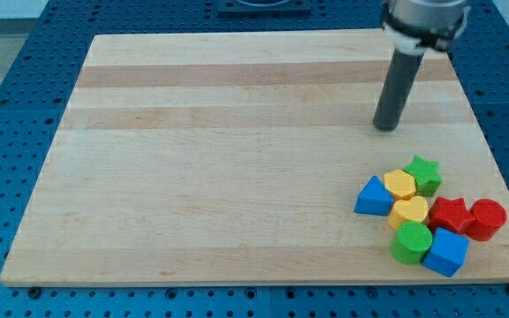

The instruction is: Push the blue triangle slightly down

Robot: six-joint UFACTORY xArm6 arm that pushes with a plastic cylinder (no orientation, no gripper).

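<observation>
Tip (385, 127) was seen above cluster, well apart | no pincer fitted, bare rod | blue triangle (374, 197) at cluster's left, beside yellow blocks (400, 184) | judged light, rigid, slidable; top edge to be contacted.

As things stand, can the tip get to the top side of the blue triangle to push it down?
Probably yes. My tip sits above the cluster, and bare board lies between it and the blue triangle, whose upper and left sides are free; the yellow blocks touch only its right.
</observation>
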